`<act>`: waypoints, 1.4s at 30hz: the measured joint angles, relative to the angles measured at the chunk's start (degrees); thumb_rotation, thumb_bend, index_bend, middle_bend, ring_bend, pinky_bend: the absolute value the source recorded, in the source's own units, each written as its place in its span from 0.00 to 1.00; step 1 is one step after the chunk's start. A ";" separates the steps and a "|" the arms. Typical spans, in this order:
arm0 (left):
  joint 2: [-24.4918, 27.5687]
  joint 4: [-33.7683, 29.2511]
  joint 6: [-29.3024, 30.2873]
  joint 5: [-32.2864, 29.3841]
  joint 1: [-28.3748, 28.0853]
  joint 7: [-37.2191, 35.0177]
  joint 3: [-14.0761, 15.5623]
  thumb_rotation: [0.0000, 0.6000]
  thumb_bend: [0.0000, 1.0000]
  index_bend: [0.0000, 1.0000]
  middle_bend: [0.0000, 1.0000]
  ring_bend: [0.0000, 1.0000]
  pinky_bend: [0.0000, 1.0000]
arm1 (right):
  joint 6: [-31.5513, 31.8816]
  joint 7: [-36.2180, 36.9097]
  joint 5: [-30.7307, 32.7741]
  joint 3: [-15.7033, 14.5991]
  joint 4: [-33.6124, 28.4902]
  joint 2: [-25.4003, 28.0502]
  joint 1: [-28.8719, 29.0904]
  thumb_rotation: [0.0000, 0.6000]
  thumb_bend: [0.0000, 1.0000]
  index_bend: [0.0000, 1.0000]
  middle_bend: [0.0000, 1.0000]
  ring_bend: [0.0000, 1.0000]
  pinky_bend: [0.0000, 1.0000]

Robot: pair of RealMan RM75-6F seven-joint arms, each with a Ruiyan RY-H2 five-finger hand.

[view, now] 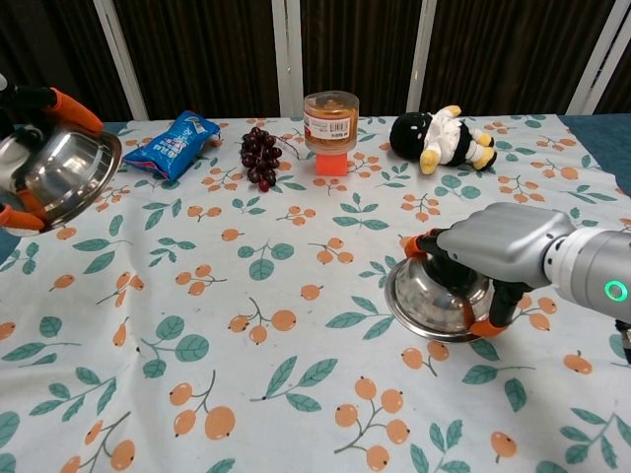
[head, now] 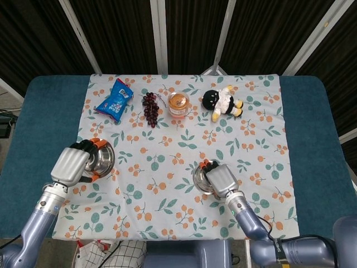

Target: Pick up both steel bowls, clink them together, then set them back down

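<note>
a lab-like test setup: floral tablecloth (head: 184,162) on a blue table (head: 39,139), dark curtain (head: 122,33) behind metal struts (head: 159,36).

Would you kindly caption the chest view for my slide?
Left hand holds one steel bowl aloft while right hand grips the other steel bowl near the floral tablecloth.

A teal table (head: 312,145) carries a floral cloth (head: 184,134) spread flat.

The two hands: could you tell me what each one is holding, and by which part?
Left hand grips one steel bowl by its rim; right hand grips the other bowl around its body.
</note>
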 measured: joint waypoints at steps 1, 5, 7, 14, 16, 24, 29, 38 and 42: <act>-0.12 0.15 0.06 0.40 0.03 -0.18 0.07 1.00 0.39 0.45 0.62 0.49 0.66 | 0.30 0.04 -0.10 -0.04 -0.30 0.14 -0.01 1.00 0.32 0.95 0.86 0.87 0.98; -0.77 1.03 0.34 2.01 0.10 -1.61 0.21 1.00 0.39 0.45 0.63 0.49 0.66 | 1.73 1.57 -2.01 -0.04 -1.45 1.07 -0.51 1.00 0.33 1.00 0.92 0.92 1.00; -1.39 1.99 0.64 3.54 0.17 -3.52 0.31 1.00 0.39 0.46 0.63 0.49 0.66 | 2.17 3.17 -3.10 0.10 -2.08 1.63 -0.93 1.00 0.33 1.00 0.94 0.94 1.00; -4.64 6.54 3.47 11.24 0.47 -11.60 0.53 1.00 0.40 0.46 0.63 0.49 0.66 | 3.28 14.06 -7.93 1.70 -6.48 5.56 -3.40 1.00 0.34 1.00 0.97 0.98 1.00; -5.74 7.35 4.93 13.60 0.56 -13.43 0.52 1.00 0.40 0.46 0.63 0.49 0.66 | 3.59 18.12 -9.13 2.50 -7.78 6.67 -4.28 1.00 0.34 1.00 0.97 0.98 1.00; -10.61 10.47 11.47 21.74 0.67 -17.33 -0.03 1.00 0.41 0.44 0.62 0.49 0.66 | -0.07 45.92 -10.19 8.12 -13.61 13.70 -8.14 1.00 0.34 1.00 0.98 0.99 1.00; -14.95 12.38 14.09 25.51 0.18 -21.09 -0.39 1.00 0.41 0.45 0.62 0.49 0.66 | -10.74 70.62 -8.46 13.79 -15.28 20.03 -10.16 1.00 0.34 1.00 0.98 0.99 1.00; -19.32 15.47 14.48 27.09 -1.52 -19.57 -1.74 1.00 0.41 0.45 0.62 0.49 0.66 | -29.61 103.36 -8.67 23.88 -15.58 25.05 -14.72 1.00 0.37 1.00 0.99 1.00 1.00; -20.75 16.28 14.21 27.66 -2.19 -19.65 -1.78 1.00 0.41 0.45 0.62 0.49 0.66 | -34.11 107.26 -9.22 26.00 -16.04 24.95 -15.39 1.00 0.37 1.00 0.99 1.00 1.00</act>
